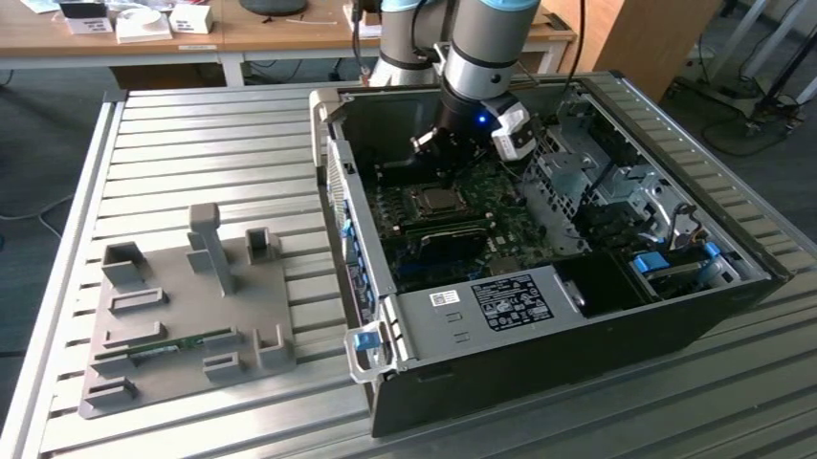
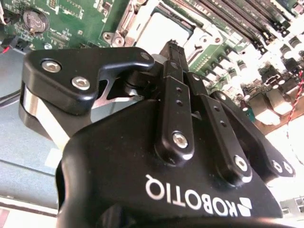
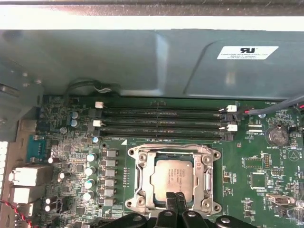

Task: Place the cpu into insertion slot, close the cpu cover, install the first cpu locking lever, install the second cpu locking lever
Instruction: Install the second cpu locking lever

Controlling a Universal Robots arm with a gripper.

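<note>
The cpu [image 3: 174, 177], a small square chip with a silvery top, lies in the insertion slot [image 3: 140, 202] on the green motherboard. The cpu cover [image 3: 147, 176], a silvery frame, lies flat around it, and the chip shows through its window. A thin wire lever [image 3: 171, 145] runs along one edge of the socket. My gripper [image 3: 178, 198] is shut, its black fingertips together just above the edge of the cpu and cover. In the second wrist view the closed fingers [image 2: 173, 90] point at the bright cpu [image 2: 164, 28]. In the exterior view the gripper [image 1: 431, 167] hangs inside the case over the socket [image 1: 438, 199].
The open computer case [image 1: 383, 373] lies on a slatted metal table. Long black memory slots [image 3: 161, 121] run beside the socket, with the case wall [image 3: 142, 61] behind them. A drive cage [image 1: 600, 182] stands on the exterior view's right. A grey fixture plate [image 1: 191, 316] sits on the exterior view's left.
</note>
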